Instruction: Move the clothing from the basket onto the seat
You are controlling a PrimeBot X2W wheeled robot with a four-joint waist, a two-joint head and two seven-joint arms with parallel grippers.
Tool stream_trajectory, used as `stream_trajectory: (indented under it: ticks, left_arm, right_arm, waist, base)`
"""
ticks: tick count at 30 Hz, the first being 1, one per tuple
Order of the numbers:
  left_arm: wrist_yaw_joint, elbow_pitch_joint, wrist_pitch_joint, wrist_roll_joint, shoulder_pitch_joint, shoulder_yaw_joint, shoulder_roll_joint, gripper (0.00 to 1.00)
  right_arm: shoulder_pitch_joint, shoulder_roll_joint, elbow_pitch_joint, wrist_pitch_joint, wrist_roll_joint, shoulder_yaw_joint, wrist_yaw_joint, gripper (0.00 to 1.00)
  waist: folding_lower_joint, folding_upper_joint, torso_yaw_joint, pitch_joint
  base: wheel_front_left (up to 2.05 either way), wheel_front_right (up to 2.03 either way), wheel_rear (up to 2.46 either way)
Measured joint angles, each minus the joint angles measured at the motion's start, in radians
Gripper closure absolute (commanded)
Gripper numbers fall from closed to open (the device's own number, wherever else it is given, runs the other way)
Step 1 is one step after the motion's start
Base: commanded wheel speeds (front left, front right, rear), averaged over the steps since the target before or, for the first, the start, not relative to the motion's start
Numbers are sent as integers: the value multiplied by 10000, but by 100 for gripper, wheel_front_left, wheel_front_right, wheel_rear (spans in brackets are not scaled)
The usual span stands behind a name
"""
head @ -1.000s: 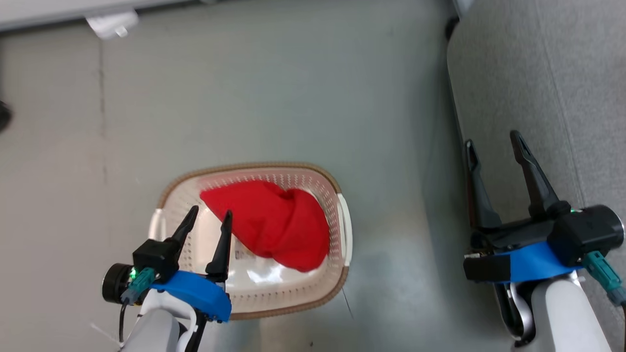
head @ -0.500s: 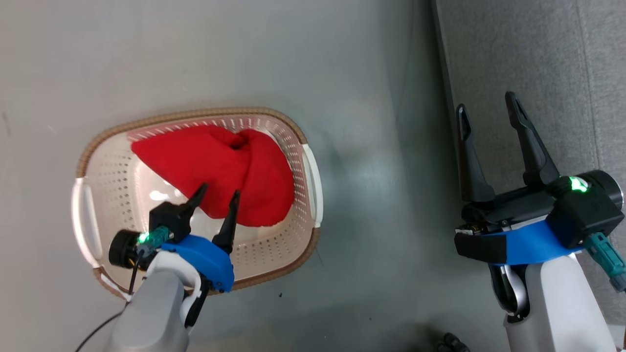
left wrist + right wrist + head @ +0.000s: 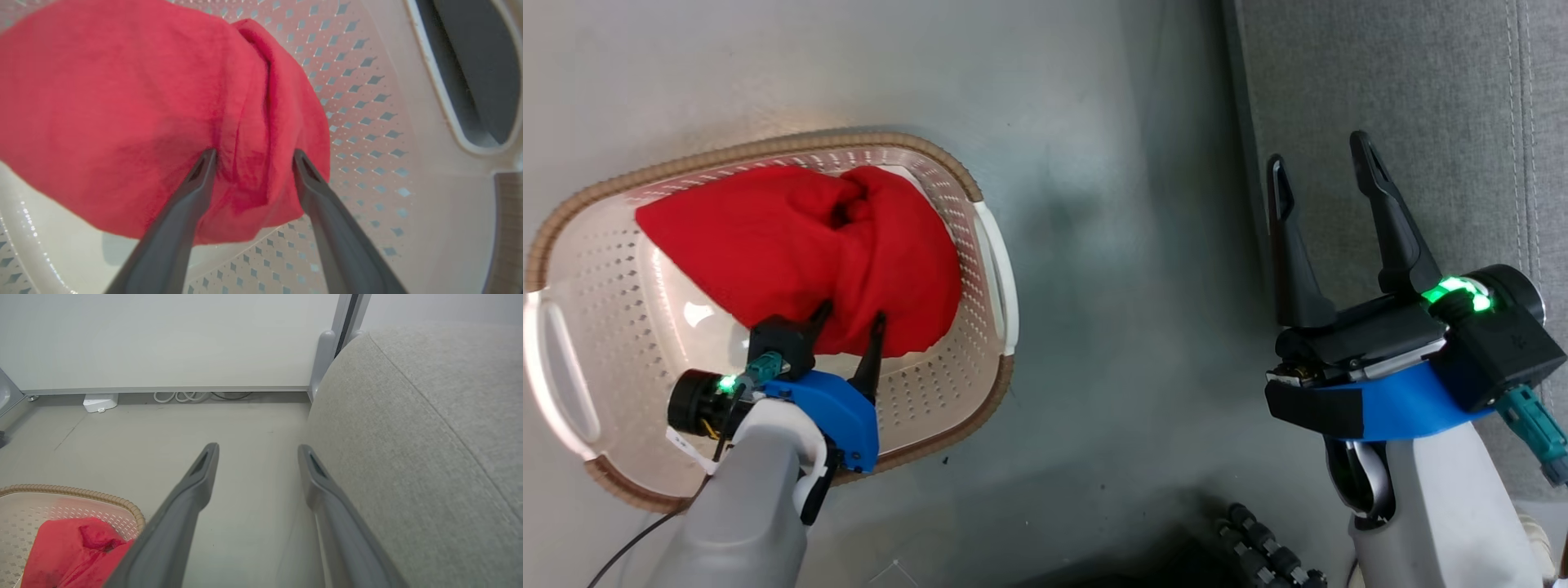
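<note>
- One basket (image 3: pixel 768 145) total: cream plastic full of little holes, with a brown woven-looking rim. It sits on the grey floor (image 3: pixel 1094 163) on the robot's left side. I count two white handles (image 3: pixel 1003 278), one at each end.
- One red heap of clothing (image 3: pixel 792 245) lies inside the basket, bunched toward the far side with a deep fold down the middle. Can't tell if that's one garment or more, it just reads as a single lump. All the red that shows is in the basket.
- Two grippers, both spread wide.
- First, the left gripper (image 3: pixel 852 312) is down inside the basket, with its fingertips right at the near edge of the red fabric. The left wrist view shows a fold of it sitting between the two fingers. The jaws are far apart and not pinched on it — so nothing is actually held.
- Then the right gripper (image 3: pixel 1319 151) is gaping just as wide and is empty. It's well apart from the basket, and in the head view its fingers overlap the edge of the seat (image 3: pixel 1445 122).
- One seat — a big light grey woven cushion on the robot's right, with a stitched seam running along it.
- Background in the right wrist view: one pale wall (image 3: pixel 163 335), one small white box (image 3: pixel 100 403) at its foot, and some looped cables (image 3: pixel 184 396) just beside that.
</note>
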Motion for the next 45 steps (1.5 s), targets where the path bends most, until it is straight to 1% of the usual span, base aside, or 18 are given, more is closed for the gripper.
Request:
stream_trajectory:
  ticks: [2,5,8,9,10,17,25,31,39,45]
  left_arm:
    - [42,351,0,38,-133,-33,54,0]
    - [251,920,0,159,-357,-100,132,0]
    - [282,1373,35,184,-611,-176,111,0]
    - [288,1501,61,186,-688,-198,94,64]
    - [291,1613,61,192,-748,-230,86,100]
    - [276,2096,58,186,-1059,-393,-38,100]
    - [192,2328,46,86,-1176,-500,-75,100]
    - [132,2403,12,-31,-1172,-533,-178,100]
    - [104,2151,2,-249,-689,-573,-422,100]
    - [42,1415,0,-345,91,-771,-616,100]
  right_arm:
    - [-53,0,33,-46,71,42,0,0]
    - [-115,2,67,-109,159,111,0,0]
    - [-177,0,82,-150,245,117,0,0]
    - [-191,0,90,-153,261,121,0,0]
    - [-192,0,105,-155,297,119,0,0]
    - [-197,0,221,-203,399,119,0,0]
    - [-233,0,290,-215,407,128,0,0]
    - [-261,2,428,-221,336,151,0,0]
    - [-254,6,905,-234,121,194,0,0]
    - [81,8,1486,-171,-90,201,0,0]
  waist:
    - [0,0,-107,113]
    - [0,0,-263,255]
    - [0,0,-396,358]
    - [0,0,-431,382]
    - [-1,0,-461,401]
    - [-2,0,-550,420]
    - [-2,0,-504,374]
    - [-2,0,-394,104]
    - [-2,0,-164,-1004]
    - [-3,0,146,-2552]
  base:
    - [0,0,0]
    - [0,0,0]
    - [0,0,0]
    - [0,0,0]
    - [0,0,0]
    - [0,0,0]
    - [0,0,0]
    - [0,0,0]
    - [0,0,0]
    - [0,0,0]
